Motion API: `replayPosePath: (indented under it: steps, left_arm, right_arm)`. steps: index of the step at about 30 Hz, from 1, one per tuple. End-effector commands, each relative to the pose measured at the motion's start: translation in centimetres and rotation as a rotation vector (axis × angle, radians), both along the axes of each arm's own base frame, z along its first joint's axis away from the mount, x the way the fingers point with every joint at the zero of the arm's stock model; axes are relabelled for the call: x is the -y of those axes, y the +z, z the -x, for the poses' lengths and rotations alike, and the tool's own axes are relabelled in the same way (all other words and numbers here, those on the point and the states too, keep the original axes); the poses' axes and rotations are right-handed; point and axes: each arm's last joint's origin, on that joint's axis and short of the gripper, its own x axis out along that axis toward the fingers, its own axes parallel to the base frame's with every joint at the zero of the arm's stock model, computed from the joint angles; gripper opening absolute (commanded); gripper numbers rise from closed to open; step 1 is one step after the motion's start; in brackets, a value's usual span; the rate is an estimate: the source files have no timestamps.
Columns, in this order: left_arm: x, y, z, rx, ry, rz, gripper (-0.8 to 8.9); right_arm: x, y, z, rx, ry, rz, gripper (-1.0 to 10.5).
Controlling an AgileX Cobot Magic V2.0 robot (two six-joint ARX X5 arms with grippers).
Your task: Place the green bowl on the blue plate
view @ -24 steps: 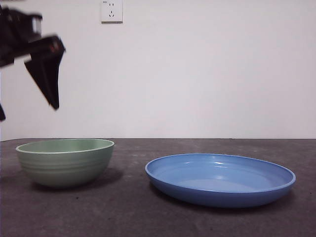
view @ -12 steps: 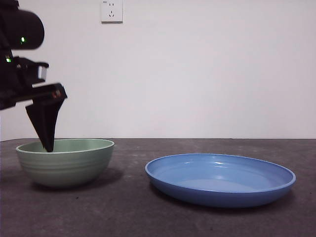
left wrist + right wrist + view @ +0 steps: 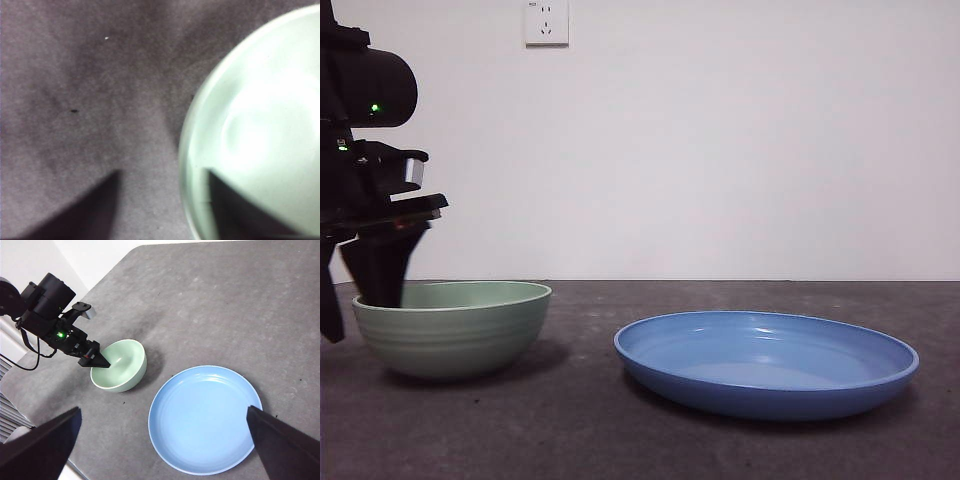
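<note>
The green bowl (image 3: pixel 455 325) stands upright on the table at the left. The blue plate (image 3: pixel 765 362) lies to its right, apart from it and with nothing on it. My left gripper (image 3: pixel 355 295) is open and down at the bowl's left rim, straddling it. In the left wrist view (image 3: pixel 162 172) one jaw is inside the bowl (image 3: pixel 260 110) and the other is outside over the table. My right gripper (image 3: pixel 164 410) is open and empty, high above the table, looking down on the bowl (image 3: pixel 122 367), the plate (image 3: pixel 205 420) and the left gripper (image 3: pixel 95 360).
The dark grey table (image 3: pixel 620 440) runs back to a white wall with a socket (image 3: pixel 546 22). The table's left edge (image 3: pixel 30 390) lies close beside the bowl, with the left arm's cables (image 3: pixel 20 357) over it.
My left gripper has come almost straight down to the bowl's left rim, and one jaw now dips inside. The bowl and plate have not moved.
</note>
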Motion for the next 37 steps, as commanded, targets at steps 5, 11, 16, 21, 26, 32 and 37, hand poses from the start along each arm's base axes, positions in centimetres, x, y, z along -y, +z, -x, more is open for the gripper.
replayPosePath:
  steps: [5, 11, 16, 21, 26, 32, 37]
  left_arm:
    - [0.2, 0.2, -0.7, 0.038, -0.014, 0.003, 0.09]
    - [0.5, 1.0, -0.7, 0.023, -0.012, 0.003, 0.09]
    - [1.7, 3.2, -0.9, 0.002, -0.017, 0.008, 0.09]
    - [4.1, 6.4, -1.0, 0.041, -0.057, 0.033, 0.1]
    - [7.1, 8.5, -0.9, 0.111, -0.106, 0.08, 0.1]
    - [11.2, 7.9, -1.3, 0.131, -0.167, 0.116, 0.1]
    - [15.0, 6.5, -2.0, 0.099, -0.238, 0.111, 0.1]
  right_arm:
    - [0.0, 0.5, 0.1, 0.015, 0.003, -0.008, 6.4]
    - [0.0, 0.5, 0.1, 0.015, 0.003, -0.008, 6.4]
    - [0.0, 0.5, 0.1, 0.015, 0.003, -0.008, 6.4]
    - [0.0, 0.5, 0.1, 0.015, 0.003, -0.009, 6.4]
    - [0.0, 0.5, 0.1, 0.015, 0.003, -0.009, 6.4]
    - [0.0, 0.5, 0.1, 0.015, 0.003, -0.009, 6.4]
    - [0.0, 0.5, 0.1, 0.016, 0.003, -0.009, 6.4]
